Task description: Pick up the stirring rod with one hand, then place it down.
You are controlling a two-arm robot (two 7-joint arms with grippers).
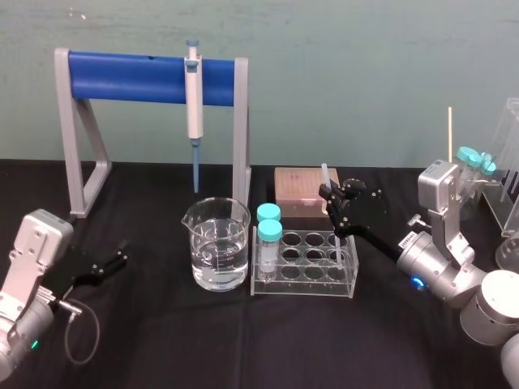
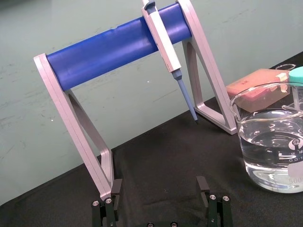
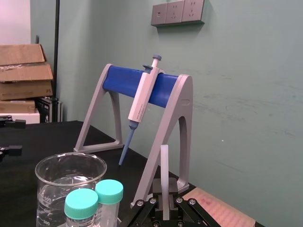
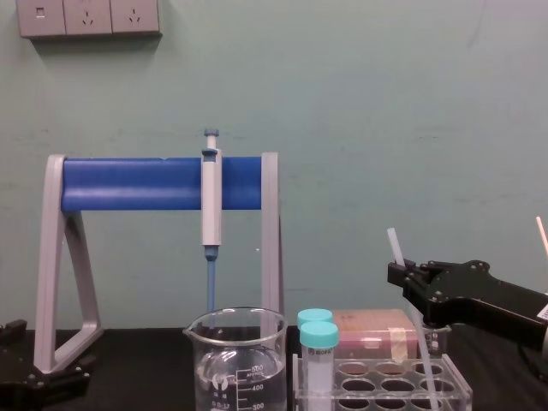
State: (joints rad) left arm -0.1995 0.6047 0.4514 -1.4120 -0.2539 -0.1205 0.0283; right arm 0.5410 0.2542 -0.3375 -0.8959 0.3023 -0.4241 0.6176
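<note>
The stirring rod (image 1: 327,180) is a thin translucent white rod, tilted slightly from upright, with its lower end down among the holes on the right side of the clear tube rack (image 1: 304,279). My right gripper (image 1: 331,204) is shut on its upper part. In the right wrist view the stirring rod (image 3: 164,161) rises straight out of the right gripper (image 3: 164,201). In the chest view the stirring rod (image 4: 396,247) sticks up above the right gripper (image 4: 401,276). My left gripper (image 1: 120,253) rests low over the table at the left, open and holding nothing; its fingertips (image 2: 203,183) stand far apart.
A beaker of water (image 1: 217,243) stands left of the rack, and two teal-capped tubes (image 1: 269,223) sit in the rack's left end. Behind are the grey stand with a blue bar (image 1: 138,77) carrying a pipette (image 1: 193,89), and a pink tip box (image 1: 300,188). A clear holder (image 1: 507,186) stands far right.
</note>
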